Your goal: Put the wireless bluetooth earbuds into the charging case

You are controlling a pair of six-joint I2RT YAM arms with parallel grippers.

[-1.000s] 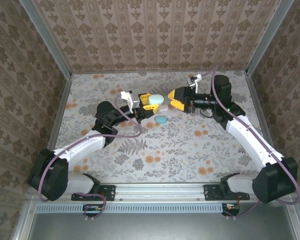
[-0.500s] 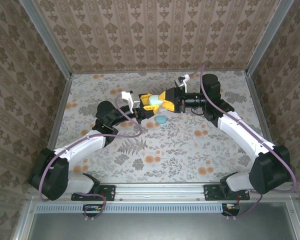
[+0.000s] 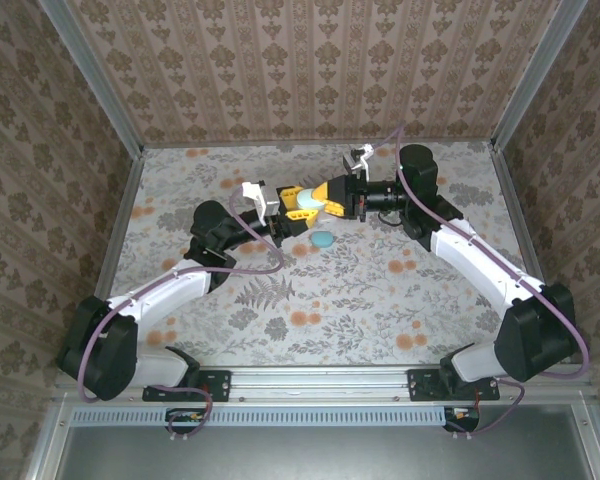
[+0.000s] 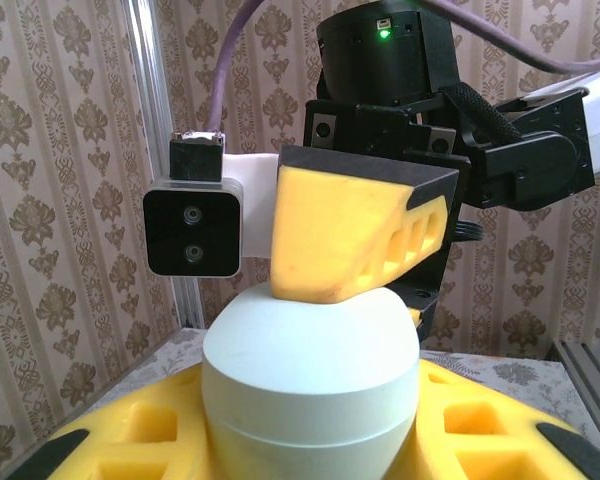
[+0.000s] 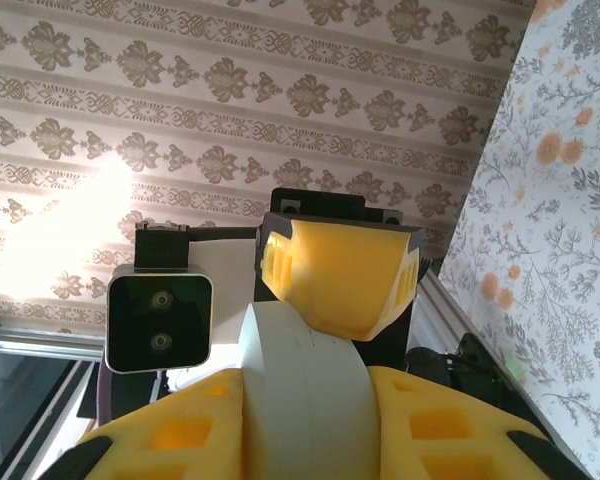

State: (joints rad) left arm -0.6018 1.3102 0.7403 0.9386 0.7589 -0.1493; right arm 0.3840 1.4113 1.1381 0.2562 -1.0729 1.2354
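1. Charging case [image 4: 310, 385], white and pebble-shaped, is held above the floral table [image 3: 380, 290], with the left gripper [image 3: 302, 206] and right gripper [image 3: 326, 197] both closed narrow on it from opposite sides.
2. Opening it well likely means one gripper clamps steady while the other parts the lid at the seam.
3. Earbuds cannot be made out; a pale teal piece [image 3: 322, 239] on the table nearby is too small to identify.

We see a worktop [image 3: 360, 300] printed with ferns and orange flowers. One teal case [image 3: 322, 239] lies flat on it toward the far middle, well apart from the side walls [image 3: 120, 210].
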